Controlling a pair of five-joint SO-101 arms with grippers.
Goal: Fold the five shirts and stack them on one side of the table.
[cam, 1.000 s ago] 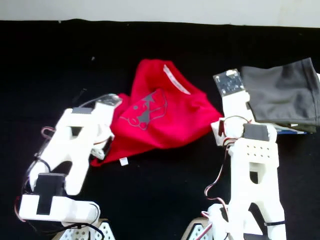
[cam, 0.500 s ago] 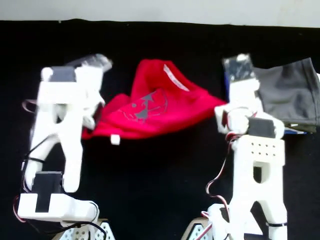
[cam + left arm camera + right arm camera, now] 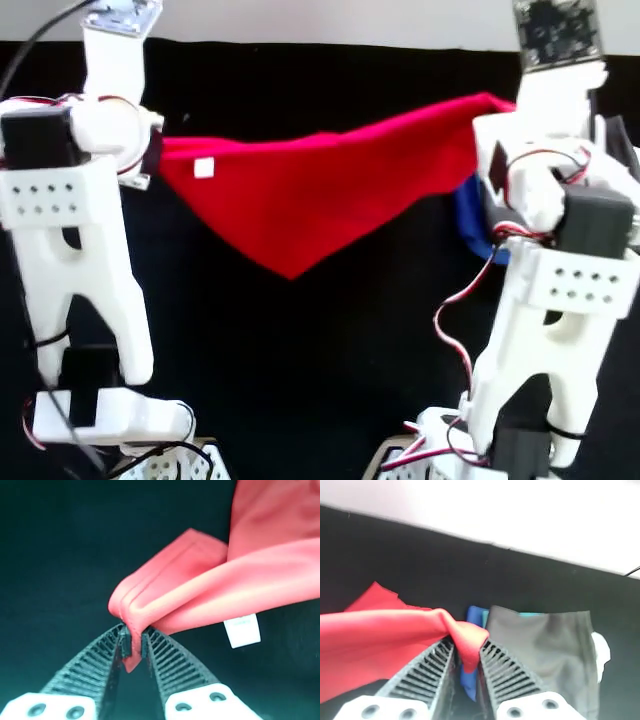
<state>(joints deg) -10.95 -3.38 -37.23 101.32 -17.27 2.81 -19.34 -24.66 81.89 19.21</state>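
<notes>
We judge the red shirt (image 3: 300,195) light and limp, sagging between our left gripper (image 3: 134,647) and right gripper (image 3: 467,655), both clamped on its edges.

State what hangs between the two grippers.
The red shirt, held up by the left gripper and right gripper, spans it in the high view.
</notes>
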